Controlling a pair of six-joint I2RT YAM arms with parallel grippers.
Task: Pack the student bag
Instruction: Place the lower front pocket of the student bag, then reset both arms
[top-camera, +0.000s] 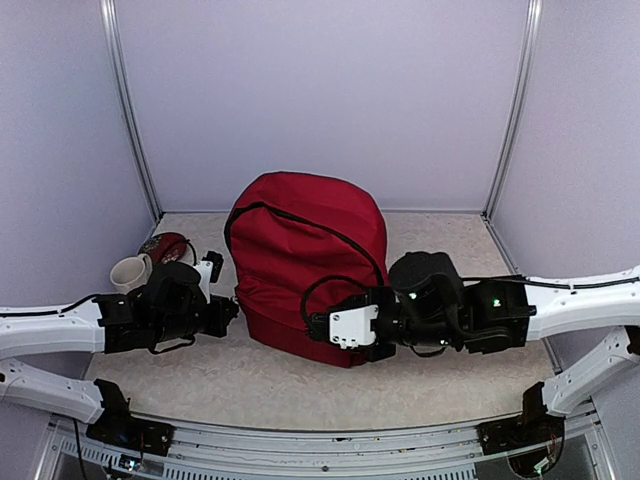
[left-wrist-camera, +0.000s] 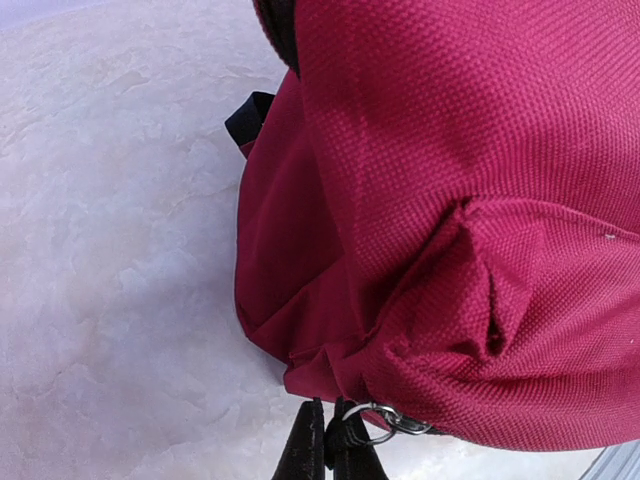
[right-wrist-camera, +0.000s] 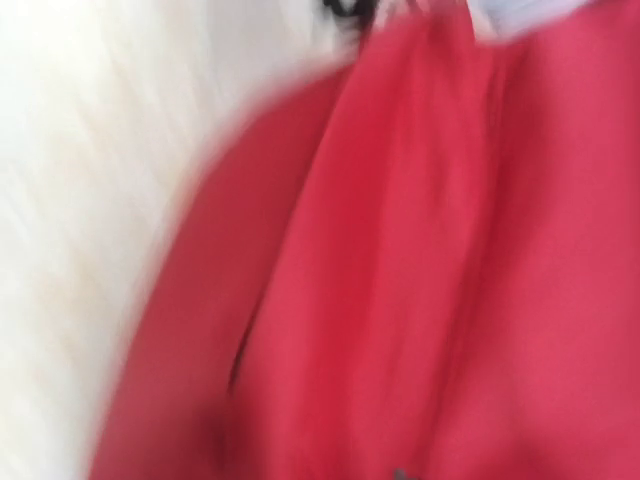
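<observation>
The student bag (top-camera: 305, 250), a dark red backpack, stands upright in the middle of the table, its black zipper line curving over its front. My left gripper (left-wrist-camera: 328, 405) is shut on a black zipper pull with a metal ring (left-wrist-camera: 395, 418) at the bag's lower corner; from above, the left gripper (top-camera: 228, 311) touches the bag's lower left side. My right gripper (top-camera: 318, 326) is opening and moving fast in front of the bag. The right wrist view is blurred and filled with the bag's red fabric (right-wrist-camera: 400, 280); its fingers do not show there.
A white mug (top-camera: 128, 272) and a dark red round object (top-camera: 165, 246) sit at the left, behind my left arm. Pale walls with metal posts close in the back and sides.
</observation>
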